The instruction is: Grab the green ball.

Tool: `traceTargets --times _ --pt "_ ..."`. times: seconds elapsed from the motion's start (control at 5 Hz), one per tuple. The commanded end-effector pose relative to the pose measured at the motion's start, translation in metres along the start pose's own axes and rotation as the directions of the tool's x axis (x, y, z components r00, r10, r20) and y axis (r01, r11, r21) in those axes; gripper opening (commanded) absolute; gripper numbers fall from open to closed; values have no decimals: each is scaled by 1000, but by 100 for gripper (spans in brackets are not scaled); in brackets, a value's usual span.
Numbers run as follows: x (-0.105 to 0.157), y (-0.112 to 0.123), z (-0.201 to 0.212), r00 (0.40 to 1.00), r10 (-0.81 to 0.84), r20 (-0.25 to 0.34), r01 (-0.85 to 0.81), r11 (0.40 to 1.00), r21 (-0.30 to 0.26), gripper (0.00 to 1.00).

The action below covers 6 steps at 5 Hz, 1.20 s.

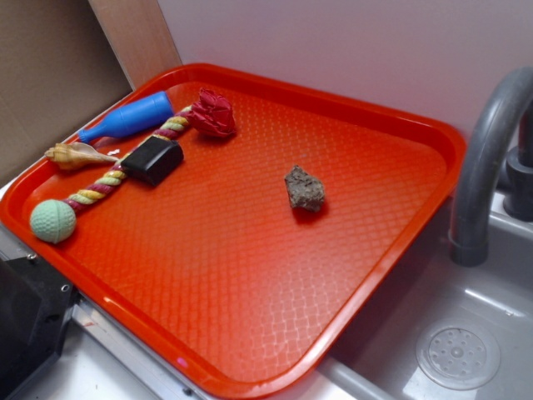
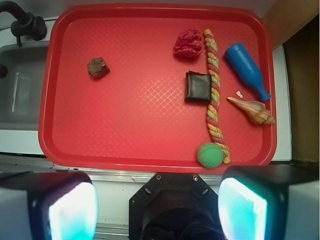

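Red plastic tray [image 2: 150, 150] holds the pale mint-green dimpled ball [image 2: 210, 154]; my gripper [image 2: 157, 210] hangs wide, ungrasping. Next I descend over it.

Plastic, rope, stone and shell, as we see them.

We see a glossy red plastic tray [image 1: 250, 333] with a fine diamond-embossed floor; a matt, dimpled green ball [image 1: 52, 221]; a twisted, fibrous rope [image 2: 214, 95]; a smooth blue plastic bottle [image 1: 129, 117]; a black block [image 2: 198, 87] with a dull sheen; a rough, pitted brown stone [image 1: 305, 188]; a ridged, pale shell [image 2: 254, 111]; crumpled red cloth [image 1: 213, 113]; and a smooth grey plastic-looking faucet [image 1: 487, 150].
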State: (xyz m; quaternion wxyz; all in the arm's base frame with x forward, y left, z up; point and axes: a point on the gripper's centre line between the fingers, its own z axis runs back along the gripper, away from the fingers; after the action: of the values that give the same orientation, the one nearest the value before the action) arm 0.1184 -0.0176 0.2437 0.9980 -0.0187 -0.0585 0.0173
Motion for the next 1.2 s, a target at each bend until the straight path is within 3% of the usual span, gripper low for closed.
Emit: traceTargets --times 0.0,0.4,0.6,0.8,1.0 --pt "0 0 0 1000 0 0 0 1000 0 100" --pt "0 0 0 1000 0 0 0 1000 0 100" --pt "32 47 -52 976 216 13 -212 939 273 100" --pt "56 81 -93 909 414 35 -369 766 526 100" --pt "39 101 -137 789 605 108 -530 579 619 100"
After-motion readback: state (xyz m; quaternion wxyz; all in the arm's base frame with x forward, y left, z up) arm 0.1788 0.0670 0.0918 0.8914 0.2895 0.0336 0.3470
